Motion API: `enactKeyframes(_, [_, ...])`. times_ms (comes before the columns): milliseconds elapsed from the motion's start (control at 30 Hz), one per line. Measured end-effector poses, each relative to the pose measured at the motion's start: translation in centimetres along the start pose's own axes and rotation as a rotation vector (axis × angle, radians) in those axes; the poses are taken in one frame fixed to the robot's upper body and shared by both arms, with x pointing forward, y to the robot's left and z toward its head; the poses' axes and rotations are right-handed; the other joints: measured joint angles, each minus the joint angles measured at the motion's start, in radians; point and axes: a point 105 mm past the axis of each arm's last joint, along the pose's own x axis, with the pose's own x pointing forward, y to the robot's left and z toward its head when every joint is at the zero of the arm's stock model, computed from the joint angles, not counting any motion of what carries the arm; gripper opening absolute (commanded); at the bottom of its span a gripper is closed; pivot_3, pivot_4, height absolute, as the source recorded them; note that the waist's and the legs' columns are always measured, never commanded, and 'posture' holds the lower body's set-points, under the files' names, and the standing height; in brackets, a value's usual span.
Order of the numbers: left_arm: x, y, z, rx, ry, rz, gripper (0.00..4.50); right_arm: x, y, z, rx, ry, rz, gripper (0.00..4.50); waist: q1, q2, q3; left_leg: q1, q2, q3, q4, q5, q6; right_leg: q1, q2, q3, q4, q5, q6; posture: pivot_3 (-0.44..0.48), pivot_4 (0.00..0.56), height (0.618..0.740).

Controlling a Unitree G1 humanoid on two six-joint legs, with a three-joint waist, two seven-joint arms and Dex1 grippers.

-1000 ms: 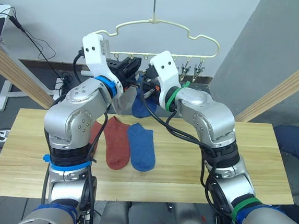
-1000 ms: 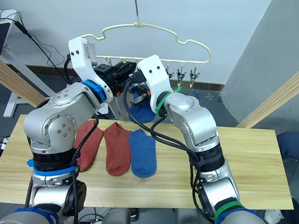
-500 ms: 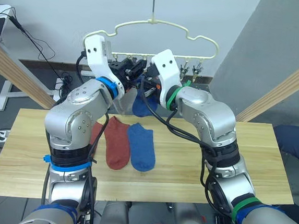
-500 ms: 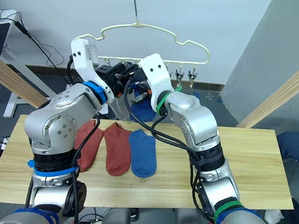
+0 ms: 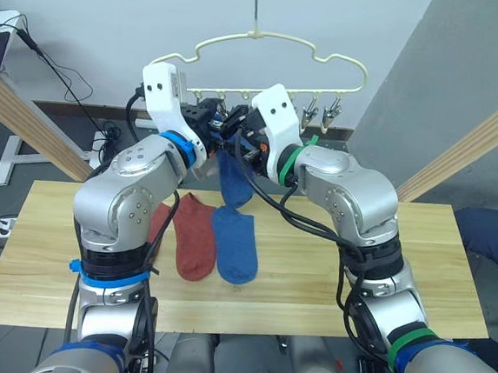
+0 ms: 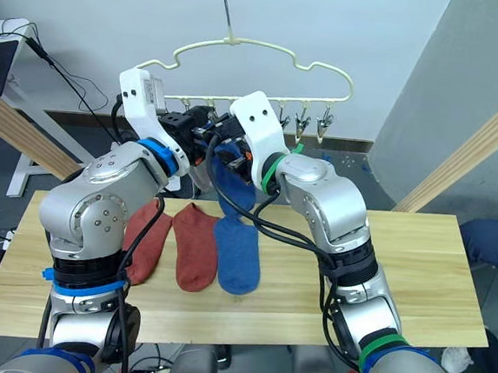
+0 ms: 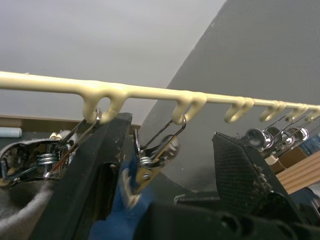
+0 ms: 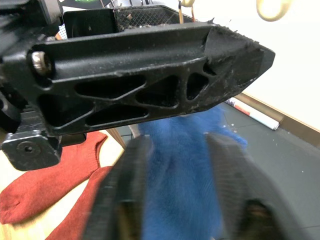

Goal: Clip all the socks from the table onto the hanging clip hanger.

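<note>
We are holding both grippers up at the row of clips under the cream hanger [image 5: 279,42], close together. A blue sock [image 5: 231,181] is hanging there, its top at the second clip [image 7: 152,160] along the rail; in the left wrist view blue fabric is sitting at that clip's mouth, between the left gripper's [image 7: 172,165] two spread fingers [image 7: 100,175]. The right gripper's [image 8: 172,170] fingers are standing apart on either side of the same sock, just beside it; whether they are pressing it we cannot tell. A grey sock [image 7: 20,212] is showing below the first clip. On the surface [image 5: 415,280] are lying another blue sock [image 5: 233,244] and two red socks [image 5: 193,246], side by side below the hanging one.
</note>
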Motion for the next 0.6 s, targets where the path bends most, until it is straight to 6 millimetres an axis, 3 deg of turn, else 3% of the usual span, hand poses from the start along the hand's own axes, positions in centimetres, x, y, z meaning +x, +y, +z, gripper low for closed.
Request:
enactKeyframes(67, [-0.1,-0.2,-0.1,0.017,0.007,-0.013,2.96,-0.1,0.0,0.0,-0.005,-0.001,-0.001,3.70,-0.001,0.000,0.000,0.000,0.000,0.000,0.000,0.000,0.000,0.000,0.000,0.000,0.001,0.000,0.000,-0.206,0.335,0.740])
enactKeyframes(400, [-4.2,0.4,-1.5,0.143,0.106,-0.047,2.96,-1.6,0.1,-1.8,-0.007,0.053,0.017,3.70,0.000,0.000,0.000,0.000,0.000,0.000,0.000,0.000,0.000,-0.001,0.000,0.001,0.001,0.000,0.000,-0.169,0.327,0.740])
enactKeyframes(600, [-6.1,0.7,-1.4,0.160,0.108,-0.039,2.96,-3.2,-0.7,-3.5,-0.008,0.097,0.003,3.70,0.005,-0.001,-0.001,0.000,0.000,0.000,0.000,0.001,-0.001,-0.001,0.000,0.000,0.001,0.000,0.000,-0.155,0.324,0.740])
